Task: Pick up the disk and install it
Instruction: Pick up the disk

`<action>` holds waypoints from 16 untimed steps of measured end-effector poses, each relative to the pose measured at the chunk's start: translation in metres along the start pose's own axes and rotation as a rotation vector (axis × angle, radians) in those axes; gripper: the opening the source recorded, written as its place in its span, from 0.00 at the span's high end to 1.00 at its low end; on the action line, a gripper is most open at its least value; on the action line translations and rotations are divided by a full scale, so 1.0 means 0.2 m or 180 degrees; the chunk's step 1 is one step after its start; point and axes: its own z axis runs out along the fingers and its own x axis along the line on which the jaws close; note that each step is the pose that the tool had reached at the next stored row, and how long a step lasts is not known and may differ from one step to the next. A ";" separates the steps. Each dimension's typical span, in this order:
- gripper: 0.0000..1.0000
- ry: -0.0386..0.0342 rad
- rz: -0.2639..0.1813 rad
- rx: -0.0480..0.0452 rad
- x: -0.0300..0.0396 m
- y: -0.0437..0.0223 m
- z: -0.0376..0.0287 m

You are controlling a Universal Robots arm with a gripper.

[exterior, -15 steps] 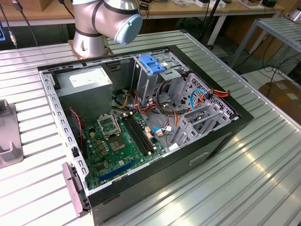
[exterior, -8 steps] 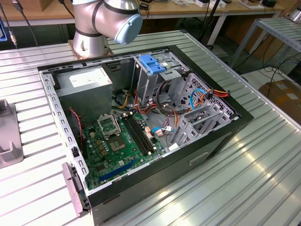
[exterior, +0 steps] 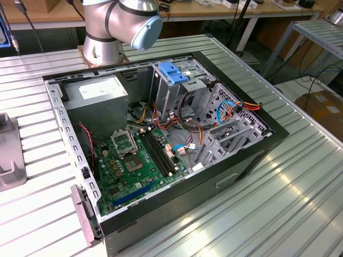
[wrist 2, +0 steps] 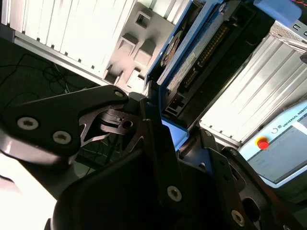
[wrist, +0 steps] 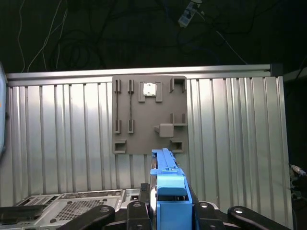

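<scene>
Grey-metal disk: outside the computer case, carried edge-on in the hand. One bright blue side rail faces the first wrist view. Its label face and connector pins show in the second wrist view.
Hand: clamped on the disk, with a dark finger on each side of the blue rail.
Holder plate: grey, with moulded slots and pegs. It lies flat on the worktop outside the case and is seen beyond the held disk.
Worktop: ribbed silver metal, carrying the case.
Computer case: black, lying on its side with the open side up.
Case contents, board: green motherboard flat on the case floor.
Case contents, box: grey power-supply box with a white sticker, in the corner nearest the arm base.
Case contents, cage: bare metal drive cage along the wall opposite the motherboard, with a blue plastic tab on top.
Case contents, wiring: orange, blue and black cables draped across the cage.
</scene>
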 end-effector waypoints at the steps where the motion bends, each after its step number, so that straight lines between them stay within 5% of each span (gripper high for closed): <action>1: 0.63 0.0000 0.0000 0.0000 0.001 -0.002 0.000; 16: 0.63 0.0000 0.0000 0.0000 0.016 -0.041 -0.003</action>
